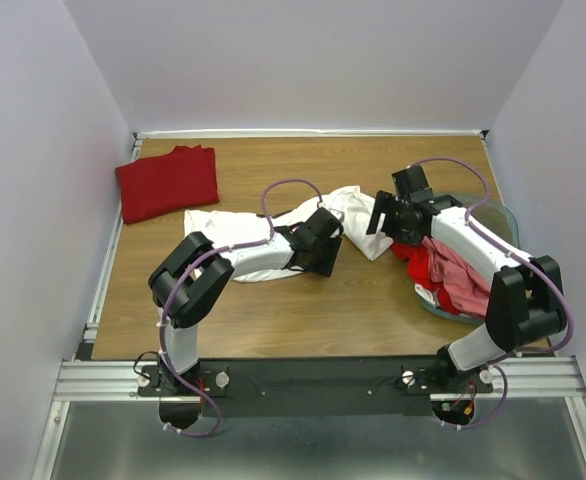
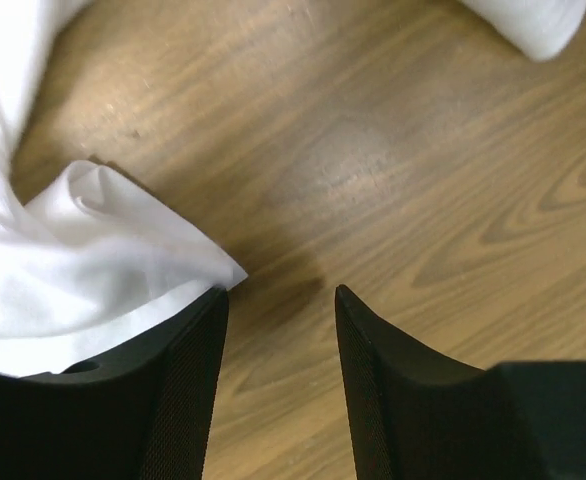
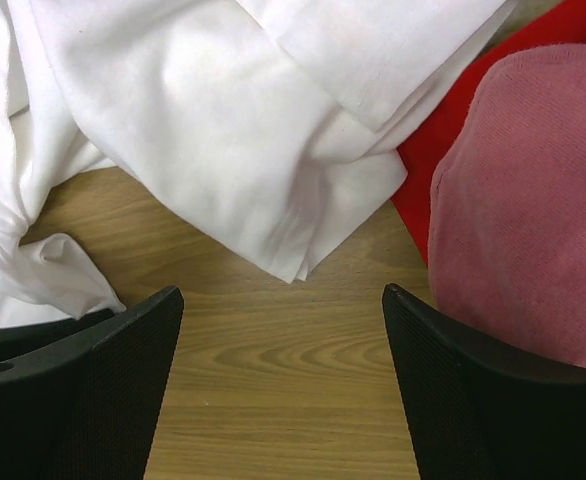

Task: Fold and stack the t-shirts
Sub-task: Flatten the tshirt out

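Note:
A large white t-shirt lies crumpled across the middle of the table. My left gripper hangs low over its near edge, open. In the left wrist view only bare wood shows between the fingers, and a corner of the white t-shirt lies against the outside of the left finger. My right gripper is wide open at the shirt's right end. In its own view the white t-shirt lies just ahead of the gripper, with nothing between the fingers. A folded dark red t-shirt rests at the far left.
A teal bin stands at the right, under my right arm. A pink t-shirt and a red one spill out of it. The pink t-shirt sits close to my right gripper's right finger. Walls enclose the table.

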{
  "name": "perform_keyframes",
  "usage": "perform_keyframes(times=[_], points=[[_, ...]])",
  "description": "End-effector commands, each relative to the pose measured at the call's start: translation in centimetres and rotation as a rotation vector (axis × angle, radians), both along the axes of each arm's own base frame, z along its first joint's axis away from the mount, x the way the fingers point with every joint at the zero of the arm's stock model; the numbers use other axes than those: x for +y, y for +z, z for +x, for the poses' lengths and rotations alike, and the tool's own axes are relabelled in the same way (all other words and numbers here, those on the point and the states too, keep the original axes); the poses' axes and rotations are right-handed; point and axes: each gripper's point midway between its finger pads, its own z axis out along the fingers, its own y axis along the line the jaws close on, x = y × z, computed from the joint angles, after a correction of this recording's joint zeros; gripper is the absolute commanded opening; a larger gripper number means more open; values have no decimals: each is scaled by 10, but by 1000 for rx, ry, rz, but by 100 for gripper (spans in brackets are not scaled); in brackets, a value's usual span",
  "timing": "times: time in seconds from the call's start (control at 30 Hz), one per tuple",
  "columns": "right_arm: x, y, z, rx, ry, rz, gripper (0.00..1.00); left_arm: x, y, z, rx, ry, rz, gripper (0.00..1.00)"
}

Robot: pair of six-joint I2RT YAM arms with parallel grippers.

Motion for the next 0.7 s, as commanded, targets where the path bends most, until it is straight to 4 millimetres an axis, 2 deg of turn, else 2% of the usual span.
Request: perform_keyframes(times=[0.0, 0.27, 0.67], points=[[1, 6, -2, -18, -9, 37, 88, 5, 5, 17, -69, 39, 50, 55], [-2, 1, -7, -7, -19, 39, 88, 6, 10, 17, -77, 34, 46, 54], [-3, 0, -5, -4, -25, 42, 88, 14, 41, 11, -106, 58, 12, 54]])
